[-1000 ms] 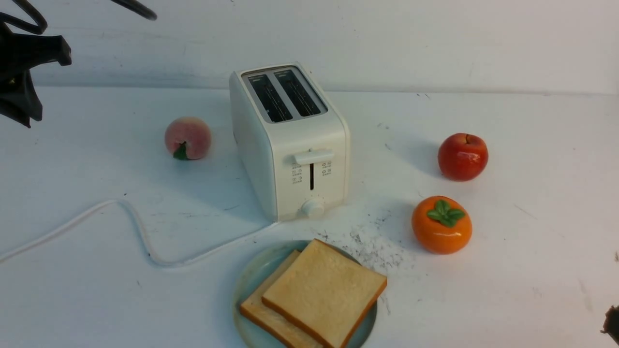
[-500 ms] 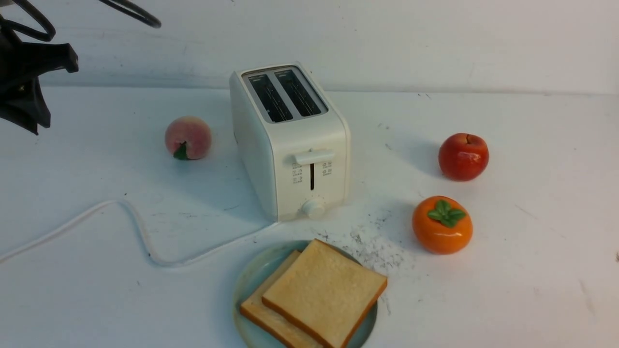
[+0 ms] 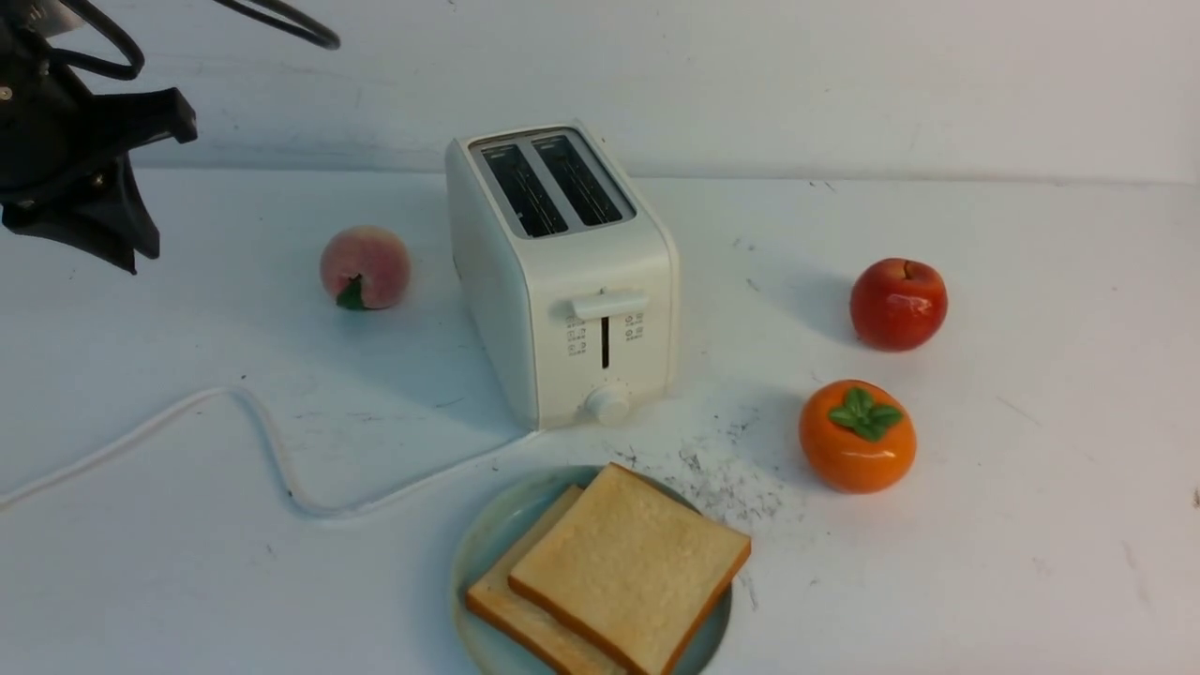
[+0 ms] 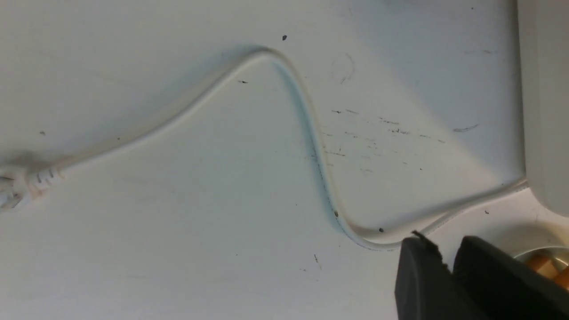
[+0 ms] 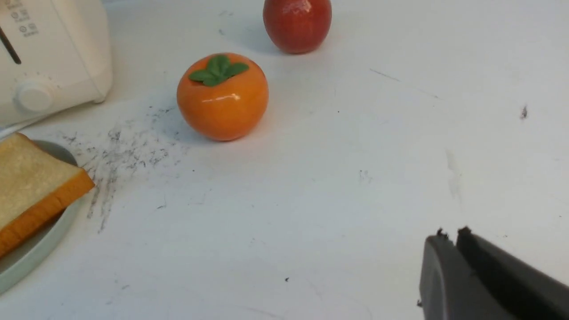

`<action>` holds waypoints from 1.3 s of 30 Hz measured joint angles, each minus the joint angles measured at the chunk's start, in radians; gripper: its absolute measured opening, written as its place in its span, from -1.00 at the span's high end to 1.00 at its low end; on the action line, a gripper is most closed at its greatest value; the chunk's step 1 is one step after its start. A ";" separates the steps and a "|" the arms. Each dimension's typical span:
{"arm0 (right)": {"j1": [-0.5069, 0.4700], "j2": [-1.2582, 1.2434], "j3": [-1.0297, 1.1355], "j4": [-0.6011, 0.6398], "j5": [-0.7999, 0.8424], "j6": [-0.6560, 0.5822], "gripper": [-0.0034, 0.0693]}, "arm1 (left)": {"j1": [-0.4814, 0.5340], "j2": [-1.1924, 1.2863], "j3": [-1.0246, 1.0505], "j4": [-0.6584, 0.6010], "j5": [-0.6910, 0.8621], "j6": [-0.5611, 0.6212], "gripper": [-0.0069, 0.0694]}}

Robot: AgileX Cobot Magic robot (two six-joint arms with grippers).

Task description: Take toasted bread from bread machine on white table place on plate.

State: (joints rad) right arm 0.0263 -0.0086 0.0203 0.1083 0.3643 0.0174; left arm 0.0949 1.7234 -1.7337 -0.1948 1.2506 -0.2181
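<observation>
Your right jaws are together, empty; your left jaws nearly together, whether fully closed you cannot tell. Both toast slices [image 3: 628, 567] lie overlapped on the plate [image 3: 480, 548], well apart from either pair, near the toaster [image 3: 562, 272].

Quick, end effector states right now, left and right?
Left end effector: empty, jaws nearly together; fully closed or not cannot be told.
Right end effector: closed, holding nothing.
</observation>
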 joint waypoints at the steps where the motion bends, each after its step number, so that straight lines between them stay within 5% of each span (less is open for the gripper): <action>1: 0.000 0.000 -0.002 -0.004 0.005 0.000 0.79 | 0.000 0.000 0.000 -0.001 0.000 0.000 0.53; 21: 0.087 -0.001 -0.002 -0.009 0.009 0.000 0.72 | -0.001 -0.130 0.041 -0.146 -0.004 0.001 0.53; 33: 0.087 -0.001 -0.003 -0.009 0.012 0.000 0.67 | -0.001 -0.666 0.555 -0.010 0.002 0.133 0.53; 39: 0.087 -0.001 -0.003 -0.010 0.012 0.000 0.65 | -0.001 -0.950 0.786 -0.112 0.003 0.148 0.54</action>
State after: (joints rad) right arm 0.1133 -0.0097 0.0174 0.0979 0.3766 0.0174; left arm 0.0940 0.7734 -0.9482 -0.3064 1.2532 -0.0700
